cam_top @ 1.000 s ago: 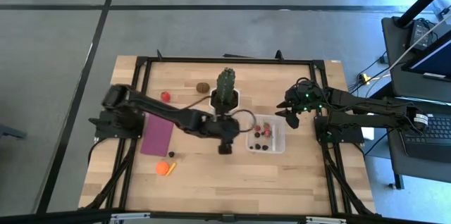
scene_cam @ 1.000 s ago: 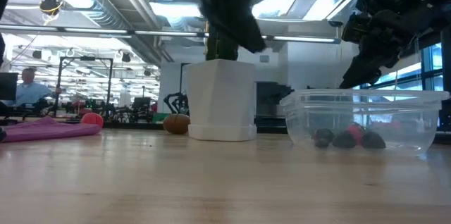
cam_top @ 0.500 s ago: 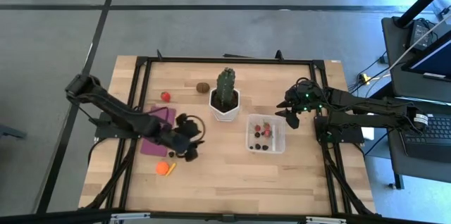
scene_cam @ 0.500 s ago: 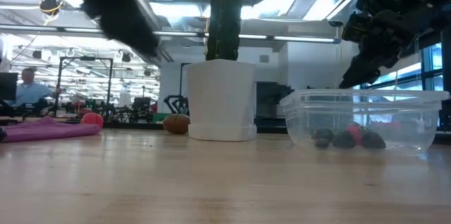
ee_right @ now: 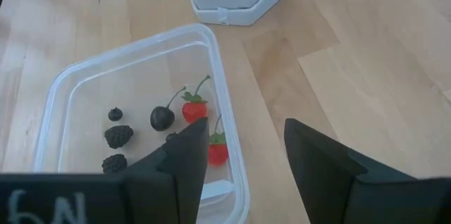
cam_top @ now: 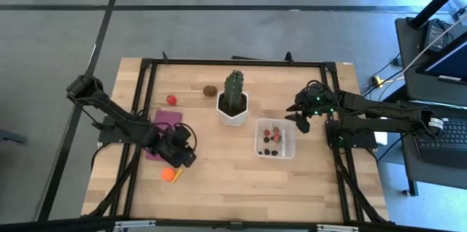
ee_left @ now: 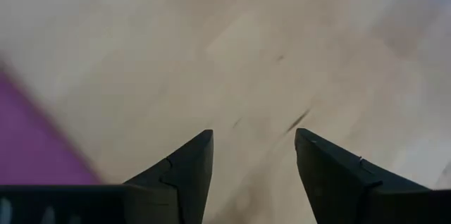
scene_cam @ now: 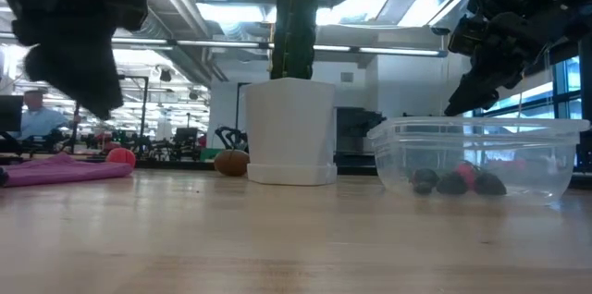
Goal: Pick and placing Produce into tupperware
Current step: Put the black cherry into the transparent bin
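Note:
The tupperware [cam_top: 275,138] stands right of the cactus pot and holds red pieces and dark berries [ee_right: 161,117]. On the table lie the orange piece [cam_top: 171,174], a red piece [cam_top: 171,99] and the brown kiwi [cam_top: 210,90]. My left gripper [cam_top: 179,152] hangs open over bare wood at the purple mat's near right corner, just beyond the orange piece; its wrist view shows only wood between the fingers [ee_left: 254,136]. My right gripper [cam_top: 300,120] waits open, raised beside the tupperware's far right corner [ee_right: 244,129].
The green cactus in its white pot [cam_top: 233,102] stands between the kiwi and the tupperware. The purple mat [cam_top: 161,136] lies flat by the left arm. A black frame [cam_top: 146,71] rims the table. Bare wood stretches along the near edge.
My left arm has swung quickly from just left of the tupperware toward the table's left, drawing back to the purple mat's near right corner close to the orange piece. In the low view it has crossed from the cactus to the left side.

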Motion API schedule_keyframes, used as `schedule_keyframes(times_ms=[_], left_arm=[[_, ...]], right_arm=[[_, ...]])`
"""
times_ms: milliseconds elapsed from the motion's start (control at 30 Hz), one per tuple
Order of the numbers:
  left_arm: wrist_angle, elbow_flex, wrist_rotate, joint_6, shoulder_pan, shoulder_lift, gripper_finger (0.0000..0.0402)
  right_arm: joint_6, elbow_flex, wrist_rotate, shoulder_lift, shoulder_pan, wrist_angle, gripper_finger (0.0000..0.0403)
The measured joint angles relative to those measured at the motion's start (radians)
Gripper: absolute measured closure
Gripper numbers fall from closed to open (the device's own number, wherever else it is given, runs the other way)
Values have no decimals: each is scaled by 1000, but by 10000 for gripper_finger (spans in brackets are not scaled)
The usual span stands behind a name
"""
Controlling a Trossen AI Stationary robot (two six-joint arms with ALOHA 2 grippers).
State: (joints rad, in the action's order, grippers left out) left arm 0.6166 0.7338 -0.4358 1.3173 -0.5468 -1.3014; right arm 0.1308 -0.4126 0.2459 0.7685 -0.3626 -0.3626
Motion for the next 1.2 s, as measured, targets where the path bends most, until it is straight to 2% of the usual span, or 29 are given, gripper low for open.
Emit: schedule_keyframes(times_ms=[233,433,633,833,1033,1200], left_arm=[[50,0,179,231,19,0,200],[176,0,272,298,26,0,180],[174,0,306,251,26,0,155],[165,0,411,245,26,-1,131],[164,0,408,243,26,-1,108],[146,0,402,214,22,-1,109]], right_arm=[[1,0,0,0,0,0,215],[-1,0,0,0,0,8,215],[-3,0,0,0,0,8,215],[-4,0,0,0,0,7,214],[-4,0,-1,0,0,7,214],[-4,0,-1,0,0,7,214]])
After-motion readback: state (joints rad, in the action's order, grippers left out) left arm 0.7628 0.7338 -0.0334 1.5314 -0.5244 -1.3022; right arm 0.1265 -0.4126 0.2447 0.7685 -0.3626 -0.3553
